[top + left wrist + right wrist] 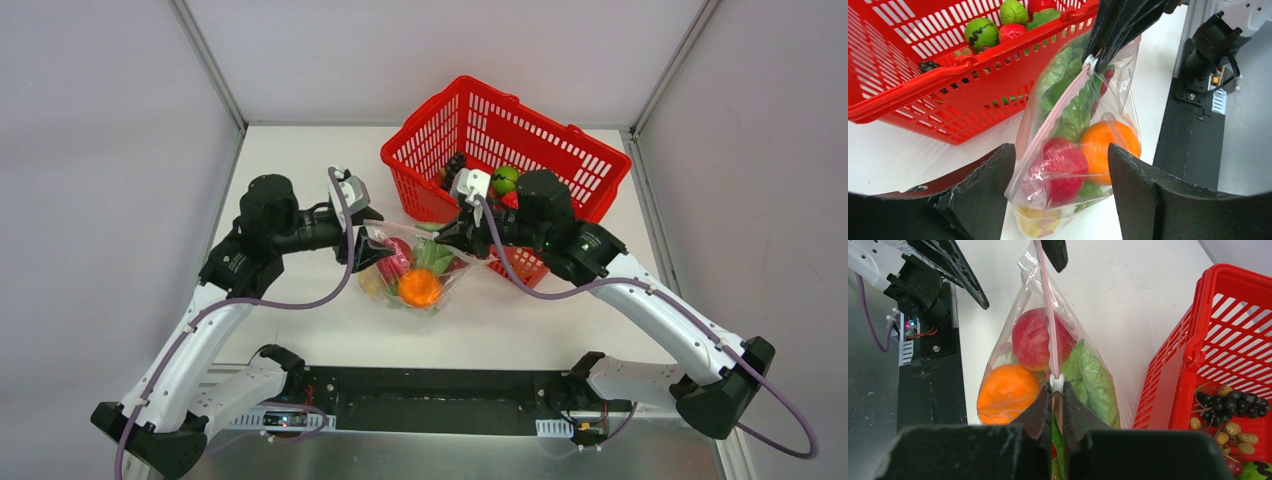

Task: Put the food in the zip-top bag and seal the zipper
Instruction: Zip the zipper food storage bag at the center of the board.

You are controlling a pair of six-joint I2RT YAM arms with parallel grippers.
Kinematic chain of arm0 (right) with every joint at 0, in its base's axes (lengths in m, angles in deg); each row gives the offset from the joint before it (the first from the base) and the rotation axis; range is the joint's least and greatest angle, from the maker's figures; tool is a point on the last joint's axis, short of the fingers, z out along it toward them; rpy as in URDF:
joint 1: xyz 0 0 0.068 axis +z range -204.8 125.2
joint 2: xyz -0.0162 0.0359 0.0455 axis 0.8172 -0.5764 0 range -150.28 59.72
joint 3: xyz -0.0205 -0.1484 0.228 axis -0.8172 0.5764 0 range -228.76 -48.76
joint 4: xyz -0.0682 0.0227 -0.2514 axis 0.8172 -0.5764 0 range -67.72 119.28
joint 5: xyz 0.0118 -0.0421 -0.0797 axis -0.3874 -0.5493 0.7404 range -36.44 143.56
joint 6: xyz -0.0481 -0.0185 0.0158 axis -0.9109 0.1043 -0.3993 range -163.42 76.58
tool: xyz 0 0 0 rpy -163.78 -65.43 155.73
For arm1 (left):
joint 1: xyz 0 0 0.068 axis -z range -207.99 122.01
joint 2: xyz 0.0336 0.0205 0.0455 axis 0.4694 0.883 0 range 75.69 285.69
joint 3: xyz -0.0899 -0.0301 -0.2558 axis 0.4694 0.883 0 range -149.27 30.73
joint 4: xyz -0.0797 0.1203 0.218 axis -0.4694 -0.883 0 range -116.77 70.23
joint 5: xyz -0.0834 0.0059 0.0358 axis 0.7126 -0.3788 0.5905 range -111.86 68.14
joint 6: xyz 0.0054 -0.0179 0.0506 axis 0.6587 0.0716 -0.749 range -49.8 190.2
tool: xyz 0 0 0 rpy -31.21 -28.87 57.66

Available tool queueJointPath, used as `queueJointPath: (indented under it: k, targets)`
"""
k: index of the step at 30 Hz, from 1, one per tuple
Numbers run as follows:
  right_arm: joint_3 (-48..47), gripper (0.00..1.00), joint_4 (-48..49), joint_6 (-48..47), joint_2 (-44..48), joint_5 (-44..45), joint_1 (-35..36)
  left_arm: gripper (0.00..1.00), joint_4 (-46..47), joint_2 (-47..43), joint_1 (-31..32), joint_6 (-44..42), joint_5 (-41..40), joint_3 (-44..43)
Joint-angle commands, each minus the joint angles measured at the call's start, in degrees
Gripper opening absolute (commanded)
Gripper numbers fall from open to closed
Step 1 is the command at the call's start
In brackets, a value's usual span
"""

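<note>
The jaws of the left gripper (1062, 155) stand wide apart and grip nothing. Those of the right gripper (1056, 390) are pinched together on the small white slider (1056, 383) partway along the thin pink-red zipper (1049, 315).

What worries me is that the clear crinkly plastic zip-top bag (415, 268) seems to hang from that single pinch. The weight inside could drag the slider back along its track and reopen the mouth. The slider could also slip out of the right jaws and drop the bag onto the white table (300, 330). A sideways move of the open left fingers might snag the plastic too.

The bag is strung between the two grippers. Its slider sits inside the right jaws and its far corner lies in the gap of the left jaws, but I cannot tell whether it touches a finger there. Below the jaws it bulges with the food:
- a round red toy fruit (1035, 337) towards the left jaws
- an equally big orange piece (1008, 392) beside it
- the pale-and-green leafy cabbage (1093, 380) nearer the right jaws
- a yellow piece (1040, 220) at the bottom

The strip looks like one closed line, though I would not swear it is sealed all along.

Behind the right jaws, near the bag but apart from it, stands a red plastic basket (500, 120) holding other toy produce.
</note>
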Motion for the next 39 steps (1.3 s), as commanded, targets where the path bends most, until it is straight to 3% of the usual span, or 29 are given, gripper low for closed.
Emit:
queueJointPath:
  k: [1, 4, 9, 15, 16, 25, 39]
  targets:
    - [-3.5, 0.00, 1.3, -0.7, 0.4, -2.5, 0.0, 0.68, -4.2, 3.6, -0.2, -4.8, 5.8, -5.2]
    - [-3.5, 0.00, 1.2, -0.7, 0.3, -3.7, -0.1, 0.65, -2.0, 5.4, -0.2, -4.6, 6.2, -5.4]
    - [-3.6, 0.00, 1.3, -0.6, 0.1, -3.6, 0.0, 0.48, -1.5, 7.8, -0.2, -4.8, 7.7, -6.4]
    - [-3.8, 0.00, 1.3, -0.8, -0.4, -2.4, -0.1, 0.04, -0.4, 8.3, 0.0, -3.2, 7.4, -6.4]
    - [-3.8, 0.00, 1.2, -0.8, -0.4, -1.7, -0.1, 0.00, -0.2, 7.6, 0.0, -3.2, 6.1, -5.6]
    - [-2.6, 0.00, -1.0, -1.5, 3.0, 4.5, -0.4, 0.00, 4.1, -2.6, -0.2, -0.8, -14.5, 4.2]
    - [-0.6, 0.00, -5.0, -2.6, 5.9, 8.9, -2.4, 0.00, 0.8, -6.1, -0.1, -2.0, -21.9, 6.0]
